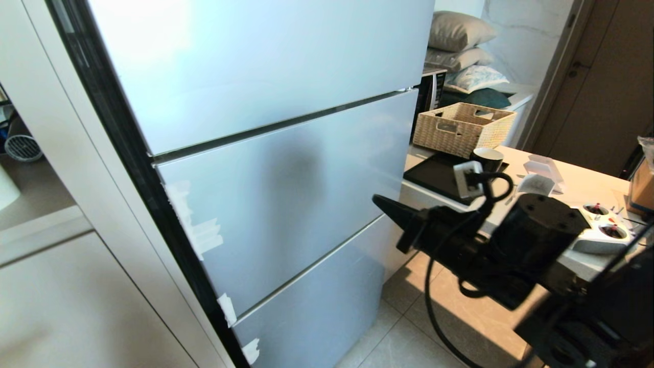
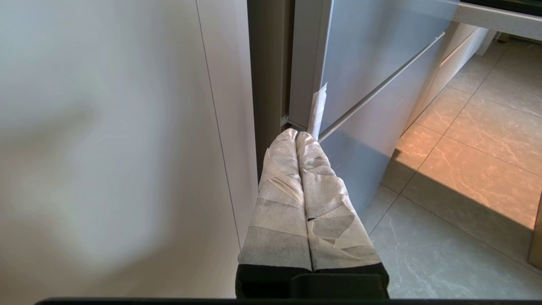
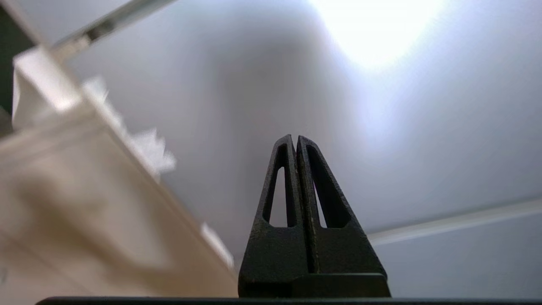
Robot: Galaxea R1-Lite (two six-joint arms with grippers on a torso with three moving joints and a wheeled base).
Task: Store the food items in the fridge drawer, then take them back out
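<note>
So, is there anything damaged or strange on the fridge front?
Yes. Torn white tape scraps cling along the left edges of the fridge doors, which looks improvised. The left gripper has its fingers wrapped in white tape. No dents or spills show.

Home kitchen. Tall multi-door fridge [image 1: 276, 153] built in beside white cabinet panels [image 1: 66, 286], tiled floor [image 1: 403, 337], and a counter [image 1: 572, 184] carrying a wicker basket [image 1: 462, 128], black mug [image 1: 488, 159] and remote controller [image 1: 603, 232]. Microwave [image 1: 431, 94] and stacked pillows [image 1: 460, 46] behind the basket say lived-in flat, not lab.
</note>
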